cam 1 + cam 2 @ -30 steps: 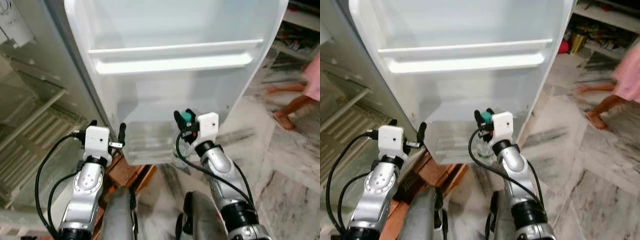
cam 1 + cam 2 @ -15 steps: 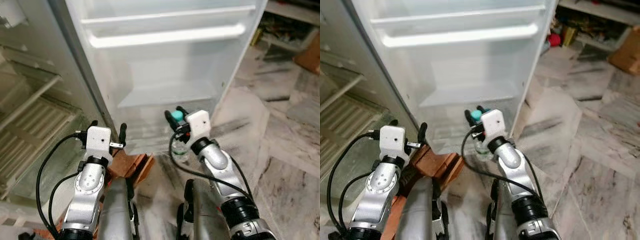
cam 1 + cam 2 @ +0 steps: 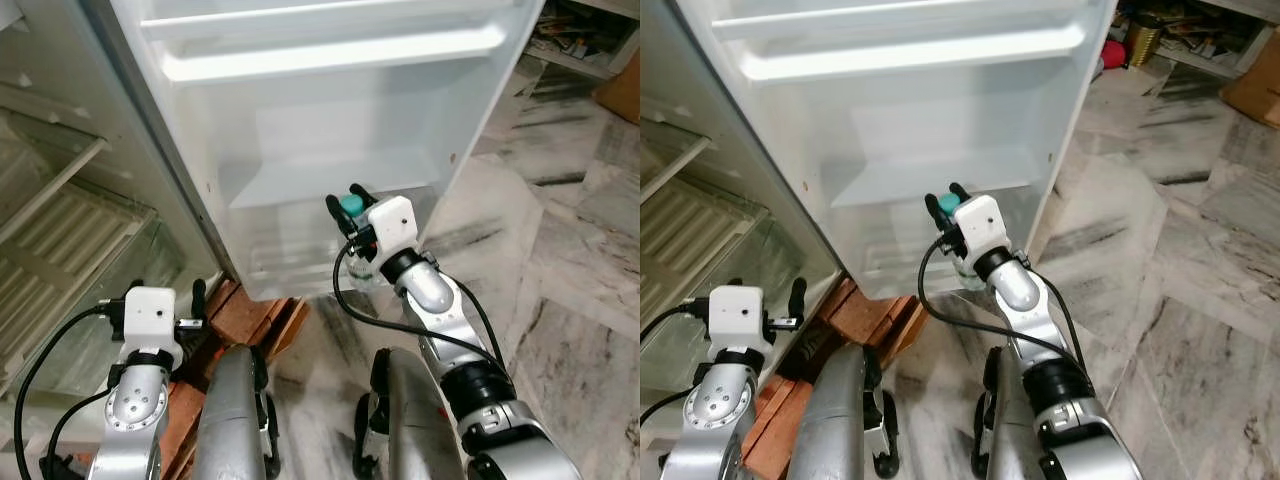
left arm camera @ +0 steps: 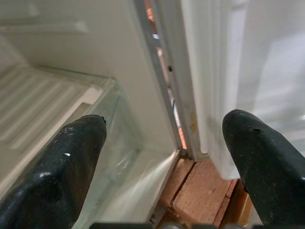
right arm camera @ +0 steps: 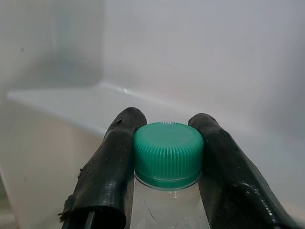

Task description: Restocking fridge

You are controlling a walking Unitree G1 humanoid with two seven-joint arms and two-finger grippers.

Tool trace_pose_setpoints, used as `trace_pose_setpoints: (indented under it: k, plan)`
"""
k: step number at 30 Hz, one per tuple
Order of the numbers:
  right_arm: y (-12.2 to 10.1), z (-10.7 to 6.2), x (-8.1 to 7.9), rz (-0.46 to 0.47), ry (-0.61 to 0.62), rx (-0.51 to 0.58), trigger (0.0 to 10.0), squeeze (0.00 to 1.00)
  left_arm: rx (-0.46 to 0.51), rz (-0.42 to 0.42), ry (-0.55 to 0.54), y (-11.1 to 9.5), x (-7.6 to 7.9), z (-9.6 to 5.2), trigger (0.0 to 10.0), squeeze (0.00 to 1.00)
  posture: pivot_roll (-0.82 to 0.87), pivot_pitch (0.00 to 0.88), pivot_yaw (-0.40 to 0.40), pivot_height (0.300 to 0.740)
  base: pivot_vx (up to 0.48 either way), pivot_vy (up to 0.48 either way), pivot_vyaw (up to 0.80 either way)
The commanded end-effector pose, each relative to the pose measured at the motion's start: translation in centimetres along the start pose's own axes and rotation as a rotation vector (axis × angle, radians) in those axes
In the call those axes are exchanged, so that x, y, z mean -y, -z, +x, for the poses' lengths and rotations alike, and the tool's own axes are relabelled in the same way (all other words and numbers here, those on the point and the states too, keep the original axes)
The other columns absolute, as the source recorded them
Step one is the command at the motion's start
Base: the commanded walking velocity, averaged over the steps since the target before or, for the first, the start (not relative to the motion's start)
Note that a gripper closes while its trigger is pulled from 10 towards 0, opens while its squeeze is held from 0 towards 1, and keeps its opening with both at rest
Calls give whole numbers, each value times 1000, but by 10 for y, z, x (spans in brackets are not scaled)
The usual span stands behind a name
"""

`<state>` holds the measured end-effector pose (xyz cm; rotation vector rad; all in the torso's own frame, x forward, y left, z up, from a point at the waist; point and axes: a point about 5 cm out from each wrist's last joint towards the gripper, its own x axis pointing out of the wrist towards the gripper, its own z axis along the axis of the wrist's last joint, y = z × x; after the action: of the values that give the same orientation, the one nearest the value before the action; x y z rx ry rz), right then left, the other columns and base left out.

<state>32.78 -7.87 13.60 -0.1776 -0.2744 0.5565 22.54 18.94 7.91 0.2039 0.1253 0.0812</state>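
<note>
A clear plastic bottle with a green cap [image 5: 167, 153] hangs from my right gripper [image 3: 346, 205], which is shut on its neck; its clear body [image 3: 364, 277] dangles below. It is held just in front of the lowest door shelf [image 3: 290, 265] of the open white fridge door [image 3: 330, 130]. My left gripper [image 3: 165, 295] is low at the left, open and empty, its fingertips [image 4: 71, 152] facing the hinge edge between the fridge body and door.
The fridge interior with a ribbed plastic shelf and a glass shelf [image 3: 70, 250] lies at the left. Reddish bricks [image 3: 245, 320] sit under the door's corner. Marble floor [image 3: 570, 300] spreads to the right, with cluttered shelving [image 3: 1170, 40] at the far right.
The camera has shifted. My left arm has dropped lower and back. My right gripper with the bottle sits a little lower, closer to the door shelf.
</note>
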Motion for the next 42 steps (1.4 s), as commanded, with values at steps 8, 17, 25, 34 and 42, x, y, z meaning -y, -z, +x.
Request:
trace_pose_setpoints:
  k: [8, 17, 25, 34, 42]
  plan:
    - [-21, 25, -26, -56, -140, 128, 10000, 0, -19, 3, 20, -2, 2, 0, 10000, 0, 152, 259, 32, 547, 0, 0, 0]
    - [-26, 35, -40, -326, -274, 198, 10000, 0, -22, 9, 21, -4, 2, -1, 10000, 0, 175, 274, 27, 547, 0, 0, 0]
    - [-14, 39, -42, -449, -324, 142, 10000, 0, -19, 16, 31, -5, 3, 1, 10000, 0, 198, 271, 24, 547, 0, 0, 0]
    - [0, 35, -41, -593, -287, 115, 10000, 0, 9, 37, 39, -10, 5, -3, 10000, 0, 227, 289, 24, 547, 0, 0, 0]
    - [-45, 58, -55, -460, -230, 339, 10000, 0, -9, 35, 42, -8, 4, -13, 10000, 0, 241, 322, 31, 547, 0, 0, 0]
